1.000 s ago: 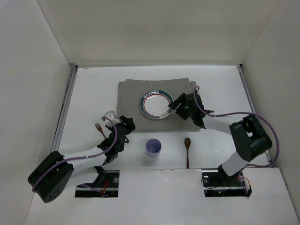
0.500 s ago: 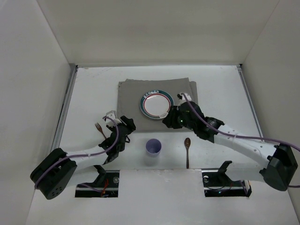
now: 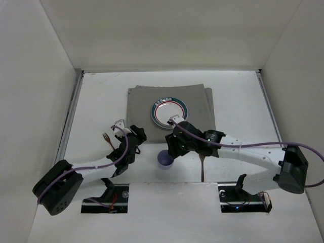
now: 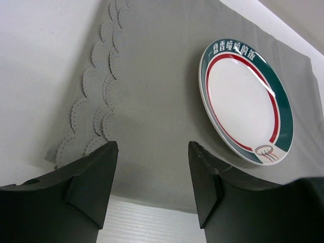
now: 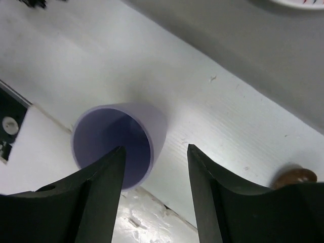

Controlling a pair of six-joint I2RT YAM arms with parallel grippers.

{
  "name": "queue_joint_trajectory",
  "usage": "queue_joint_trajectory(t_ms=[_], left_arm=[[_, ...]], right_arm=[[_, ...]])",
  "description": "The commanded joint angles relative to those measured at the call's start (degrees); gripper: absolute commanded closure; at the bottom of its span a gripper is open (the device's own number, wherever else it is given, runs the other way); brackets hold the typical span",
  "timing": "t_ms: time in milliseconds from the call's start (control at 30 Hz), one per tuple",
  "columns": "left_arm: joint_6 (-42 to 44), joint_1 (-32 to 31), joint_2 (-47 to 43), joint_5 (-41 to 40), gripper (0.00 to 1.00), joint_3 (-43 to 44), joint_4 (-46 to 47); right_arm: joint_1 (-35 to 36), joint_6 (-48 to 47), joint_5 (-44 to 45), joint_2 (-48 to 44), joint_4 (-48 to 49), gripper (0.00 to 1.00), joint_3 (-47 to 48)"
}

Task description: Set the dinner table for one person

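Above the dinner table (image 3: 101, 91), rails (image 3: 71, 116) running near-to-far, left gripper (image 4: 152, 149) and right gripper (image 5: 155, 152) gape wide.

left arm (image 3: 93, 169) lies low, stretched from its near-left base forward and to the right, wrist level, left gripper (image 4: 152, 152) aimed ahead, jaws parted, both black fingers (image 4: 93, 179) showing in wrist view; right arm (image 3: 248, 151) folds at the elbow far right, forearm reaching leftward across the middle, right gripper (image 5: 155, 152) tipped downward, jaws spread wide
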Motion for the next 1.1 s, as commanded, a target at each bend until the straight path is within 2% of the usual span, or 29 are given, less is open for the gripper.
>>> queue_joint_trajectory(t_ms=[0, 100, 133, 233, 267, 400, 500, 600, 700, 833, 1067], left_arm=[[-0.08, 0.21, -1.16, -0.87, 0.45, 1.08, 2.49], [-0.25, 0.03, -1.34, -0.87, 0.45, 0.82, 2.49], [-0.25, -0.06, -1.34, -0.87, 0.45, 0.90, 2.58], [-0.16, -0.06, -0.99, -0.87, 0.45, 1.17, 2.32], [-0.25, -0.14, -0.99, -0.87, 0.45, 0.99, 2.32], [-0.34, -0.06, -1.07, -0.87, 0.45, 1.08, 2.32], [-0.34, -0.32, -1.60, -0.87, 0.45, 0.73, 2.32], [-0.34, -0.50, -1.60, -0.87, 0.45, 0.90, 2.32], [-0.43, -0.85, -1.86, -0.87, 0.45, 0.55, 2.23], [-0.07, -0.85, -1.78, -0.87, 0.45, 0.55, 2.23], [-0.07, -0.76, -1.60, -0.87, 0.45, 0.73, 1.88]], right_arm=[[1.14, -0.97, 0.89, 1.81, -2.36, 0.44, 1.63], [1.41, -0.88, 1.24, 4.36, -1.48, 0.52, 2.07], [1.58, -0.97, 1.59, 5.07, -1.13, 0.60, 2.42], [1.76, -0.36, 3.95, 5.16, 0.62, 0.90, 3.83], [1.76, -0.18, 4.31, 4.47, 0.80, 0.93, 4.44], [-1.83, 0.61, 5.54, -0.45, 2.29, 0.95, 5.41], [-8.94, 1.67, 5.89, -3.79, 6.76, 0.94, 5.24], [-17.63, 2.37, 7.47, -3.28, 11.51, 0.94, 5.76], [-26.51, 2.64, 8.53, 1.71, 13.55, 0.95, 9.53], [-34.61, 2.38, 9.59, 10.23, 13.64, 0.96, 16.99], [-41.65, 0.88, 9.50, 27.03, 7.75, 0.96, 31.15]])
